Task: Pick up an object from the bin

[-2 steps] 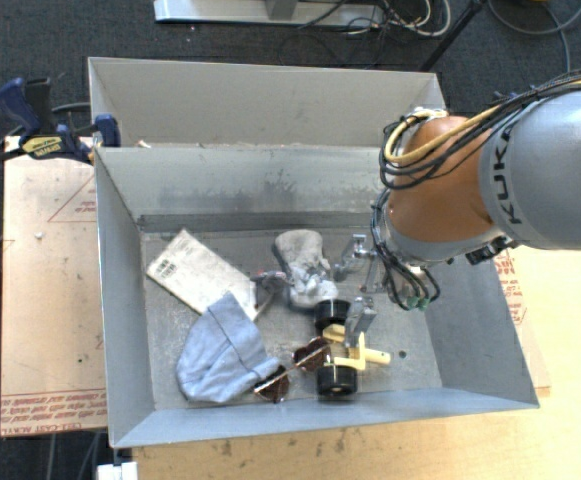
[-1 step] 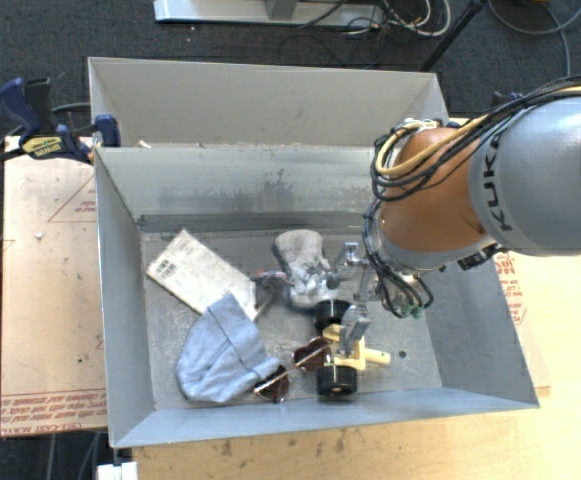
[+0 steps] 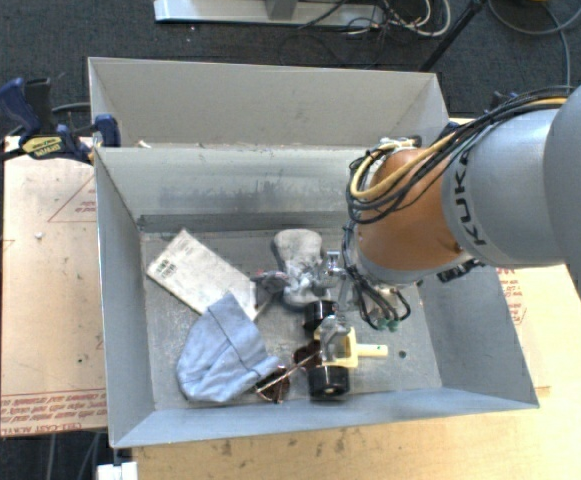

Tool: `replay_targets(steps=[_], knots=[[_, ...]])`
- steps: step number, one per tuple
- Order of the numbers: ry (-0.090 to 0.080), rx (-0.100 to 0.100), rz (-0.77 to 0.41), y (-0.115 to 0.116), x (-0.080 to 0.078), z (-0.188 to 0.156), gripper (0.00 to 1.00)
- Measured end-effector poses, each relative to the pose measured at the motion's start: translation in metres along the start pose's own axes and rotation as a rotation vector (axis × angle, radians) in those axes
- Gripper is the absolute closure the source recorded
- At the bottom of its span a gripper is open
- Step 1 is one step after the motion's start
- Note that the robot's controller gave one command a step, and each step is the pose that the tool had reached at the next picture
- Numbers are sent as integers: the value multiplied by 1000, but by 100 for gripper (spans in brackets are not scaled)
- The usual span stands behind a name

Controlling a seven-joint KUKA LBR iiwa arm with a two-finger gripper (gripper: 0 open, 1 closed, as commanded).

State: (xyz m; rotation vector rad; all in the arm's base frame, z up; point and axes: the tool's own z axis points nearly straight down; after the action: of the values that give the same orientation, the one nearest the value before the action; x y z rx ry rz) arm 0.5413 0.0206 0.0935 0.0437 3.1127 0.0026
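Lying nearest you: a black cylinder (image 3: 328,384), sunglasses (image 3: 282,376) and a pale blue cloth (image 3: 220,353), by the bin's (image 3: 120,298) front wall.
Gripper (image 3: 332,313): low over a cream block (image 3: 353,349) just behind the cylinder; you cannot tell if it is wide or narrow.
Farther back: a white crumpled lump (image 3: 298,250).
Progress: nothing visibly held; grasp and lift look still to do.

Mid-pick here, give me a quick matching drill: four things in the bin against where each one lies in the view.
Things:
1 flat white packet
2 pale blue cloth
3 sunglasses
4 white crumpled lump

Places:
A lower middle
B upper left
C upper middle
D lower left

Pairs: 1-B, 2-D, 3-A, 4-C
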Motion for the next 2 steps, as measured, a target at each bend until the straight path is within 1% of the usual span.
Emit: replay_targets(steps=[1, 2], knots=[[8, -3, -2, 3, 1, -2, 100], [-1, -3, -2, 3, 0, 0, 0]])
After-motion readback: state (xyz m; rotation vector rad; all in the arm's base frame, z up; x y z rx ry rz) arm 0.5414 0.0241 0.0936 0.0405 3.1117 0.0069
